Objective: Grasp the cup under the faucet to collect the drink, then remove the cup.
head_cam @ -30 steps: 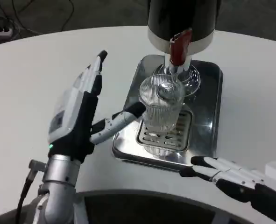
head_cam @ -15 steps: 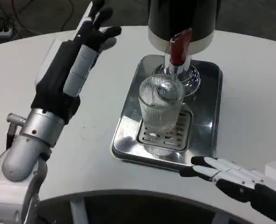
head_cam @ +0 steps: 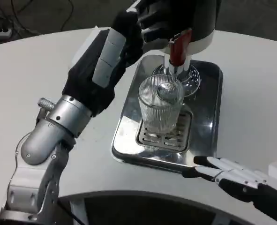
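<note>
A clear ribbed cup [head_cam: 160,108] stands upright on the grate of a steel drip tray [head_cam: 205,136], directly under the faucet with its red lever [head_cam: 178,47]. The black dispenser body [head_cam: 194,18] rises behind it. My left hand [head_cam: 124,40] is raised high beside the dispenser, its dark fingers reaching toward the red lever; whether they touch it I cannot tell. Nothing is held in that hand. My right hand [head_cam: 232,178] is held above the table near the tray's front right corner, fingers stretched out and apart, holding nothing.
The tray sits on a round white table [head_cam: 40,79]. A power strip and cables [head_cam: 2,28] lie on the floor at the far left. The table's front edge curves just below my right hand.
My left arm has swung from left of the tray up and to the right, so the hand now sits by the faucet lever. The cup and right hand have stayed put.
</note>
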`<state>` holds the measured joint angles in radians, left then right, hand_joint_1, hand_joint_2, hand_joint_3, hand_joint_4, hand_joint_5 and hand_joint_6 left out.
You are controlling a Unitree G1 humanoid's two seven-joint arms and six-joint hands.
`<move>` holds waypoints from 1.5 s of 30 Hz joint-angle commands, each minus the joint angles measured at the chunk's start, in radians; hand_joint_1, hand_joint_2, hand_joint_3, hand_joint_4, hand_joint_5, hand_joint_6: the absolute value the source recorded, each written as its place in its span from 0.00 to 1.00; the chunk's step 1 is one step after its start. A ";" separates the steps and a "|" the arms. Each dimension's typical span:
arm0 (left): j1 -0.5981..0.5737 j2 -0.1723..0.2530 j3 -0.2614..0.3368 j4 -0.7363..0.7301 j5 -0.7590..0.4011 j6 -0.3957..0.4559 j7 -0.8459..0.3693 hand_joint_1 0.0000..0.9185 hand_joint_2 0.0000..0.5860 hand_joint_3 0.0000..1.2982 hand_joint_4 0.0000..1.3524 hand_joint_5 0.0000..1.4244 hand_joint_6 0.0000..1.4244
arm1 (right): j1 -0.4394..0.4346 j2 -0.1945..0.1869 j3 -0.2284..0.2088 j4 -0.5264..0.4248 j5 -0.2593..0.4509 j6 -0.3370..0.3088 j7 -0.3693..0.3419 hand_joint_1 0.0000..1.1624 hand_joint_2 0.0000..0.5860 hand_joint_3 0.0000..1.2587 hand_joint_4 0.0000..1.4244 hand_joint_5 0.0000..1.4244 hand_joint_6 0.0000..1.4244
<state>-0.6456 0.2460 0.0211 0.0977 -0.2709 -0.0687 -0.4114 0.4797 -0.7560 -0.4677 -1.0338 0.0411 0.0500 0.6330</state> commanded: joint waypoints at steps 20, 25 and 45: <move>-0.123 0.053 -0.113 0.047 0.203 -0.093 -0.127 0.00 0.12 0.08 0.07 0.15 0.14 | -0.011 0.003 0.004 -0.013 -0.005 0.020 -0.004 0.45 0.88 0.09 0.00 0.00 0.00; -0.113 0.088 -0.138 0.047 0.261 -0.134 -0.136 0.00 0.11 0.08 0.05 0.13 0.12 | -0.025 0.000 0.015 -0.013 -0.008 0.028 -0.004 0.45 0.88 0.09 0.00 0.00 0.00; -0.114 0.151 -0.198 0.111 0.390 -0.266 -0.133 0.00 0.13 0.05 0.03 0.11 0.10 | -0.067 0.010 0.067 -0.013 -0.035 0.074 -0.011 0.45 0.88 0.09 0.00 0.00 0.00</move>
<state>-0.7761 0.3794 -0.1400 0.1861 0.0812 -0.3236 -0.5171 0.4152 -0.7551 -0.4080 -1.0338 0.0184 0.1140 0.6326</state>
